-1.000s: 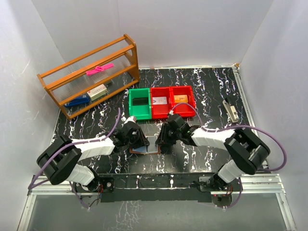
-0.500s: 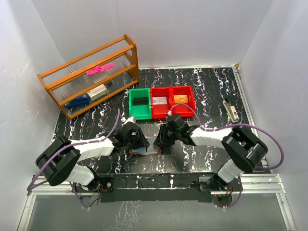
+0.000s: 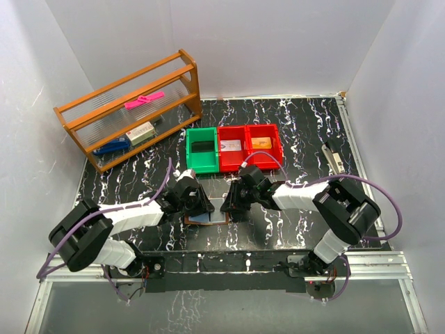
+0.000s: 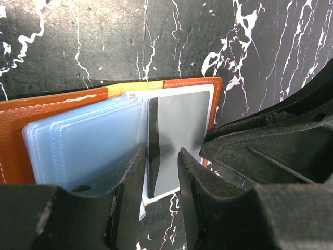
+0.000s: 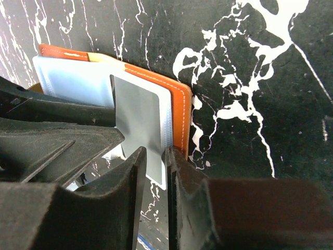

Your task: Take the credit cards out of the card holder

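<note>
The card holder (image 3: 206, 218) lies open on the black table between my two grippers. In the left wrist view its brown rim (image 4: 15, 140) frames pale blue sleeves (image 4: 88, 140). A silver-grey credit card (image 4: 179, 135) sticks out over the holder's near edge. My left gripper (image 4: 161, 161) is nearly shut, one finger on the sleeves and the other beside the card. It also shows in the top view (image 3: 199, 206). My right gripper (image 5: 156, 159) is nearly shut at the same card (image 5: 138, 120), next to the brown rim (image 5: 179, 112). It also shows in the top view (image 3: 230, 204).
A green bin (image 3: 202, 148) and two red bins (image 3: 231, 158) (image 3: 265, 154) stand just behind the holder; each red bin holds a card. A wooden shelf (image 3: 132, 111) stands at the back left. A small grey tool (image 3: 334, 160) lies at the right edge.
Both grippers and the card holder between them have shifted slightly to the left. The arms stay low over the holder.
</note>
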Available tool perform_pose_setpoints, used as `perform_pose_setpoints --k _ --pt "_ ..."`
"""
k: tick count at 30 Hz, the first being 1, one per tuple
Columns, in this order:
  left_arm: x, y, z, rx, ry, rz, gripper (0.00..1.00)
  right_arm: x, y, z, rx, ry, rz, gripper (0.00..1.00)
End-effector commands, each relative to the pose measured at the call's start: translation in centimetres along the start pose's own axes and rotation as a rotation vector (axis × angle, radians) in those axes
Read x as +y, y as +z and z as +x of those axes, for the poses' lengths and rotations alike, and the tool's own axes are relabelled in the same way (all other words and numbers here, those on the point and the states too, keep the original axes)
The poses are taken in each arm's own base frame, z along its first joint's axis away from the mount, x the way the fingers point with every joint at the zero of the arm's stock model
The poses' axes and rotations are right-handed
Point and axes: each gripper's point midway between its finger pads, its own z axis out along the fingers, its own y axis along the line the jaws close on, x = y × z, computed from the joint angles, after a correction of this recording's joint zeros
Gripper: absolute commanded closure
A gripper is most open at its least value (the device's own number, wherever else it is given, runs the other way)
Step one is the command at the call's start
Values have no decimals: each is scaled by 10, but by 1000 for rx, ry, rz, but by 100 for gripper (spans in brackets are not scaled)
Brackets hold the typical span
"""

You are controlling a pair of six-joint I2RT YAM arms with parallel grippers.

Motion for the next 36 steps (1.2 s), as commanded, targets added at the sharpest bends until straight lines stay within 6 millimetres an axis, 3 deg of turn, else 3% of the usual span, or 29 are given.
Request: perform_pose_setpoints --k 1,9,14,19,26,30,36 --pt "22 -2 19 51 0 -55 69 -22 8 4 -3 -6 94 82" --pt "8 6 30 82 -66 73 72 -25 14 25 97 -82 67 86" --pt "-7 3 30 78 -104 175 79 -32 14 20 68 -78 108 87" --pt "-27 -9 22 54 -85 266 100 -29 15 16 51 -67 106 87" --pt "-46 -20 16 57 -39 328 100 -24 14 10 28 -67 96 85" --pt "-42 -23 12 41 -40 295 100 -24 11 5 3 -69 111 84" --pt "-9 -25 5 -13 7 119 100 -29 5 -7 -52 -69 176 82"
